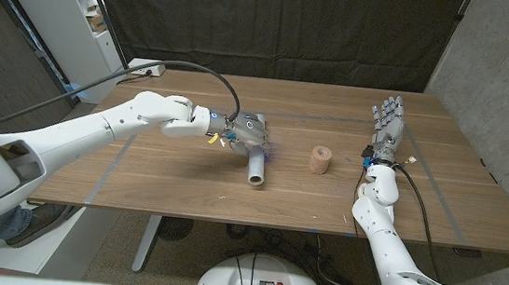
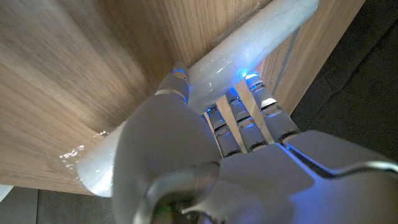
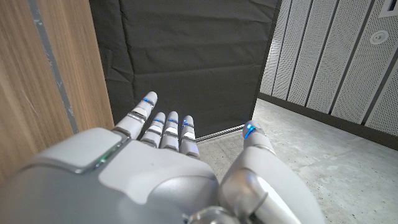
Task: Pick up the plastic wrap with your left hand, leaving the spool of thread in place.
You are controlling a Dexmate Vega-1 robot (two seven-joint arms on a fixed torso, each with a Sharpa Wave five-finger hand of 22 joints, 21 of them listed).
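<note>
The plastic wrap (image 1: 256, 167) is a white roll lying on the wooden table (image 1: 185, 187) left of centre, one end pointing at the front edge. My left hand (image 1: 245, 131) is over its middle. In the left wrist view the thumb (image 2: 176, 84) is on one side of the plastic wrap (image 2: 249, 40) and the fingers (image 2: 252, 106) are on the other, so the hand grips it. The spool of thread (image 1: 319, 159), small and tan, stands a short way to the roll's right, untouched. At the table's right side my right hand (image 1: 386, 124) is open with its fingers apart.
A black cable (image 1: 182, 67) arcs over the table to my left wrist. Behind the table hangs a dark curtain (image 1: 275, 23), and a white shelf unit (image 1: 56, 11) stands at the back left. Bare wood lies between the spool and my right hand.
</note>
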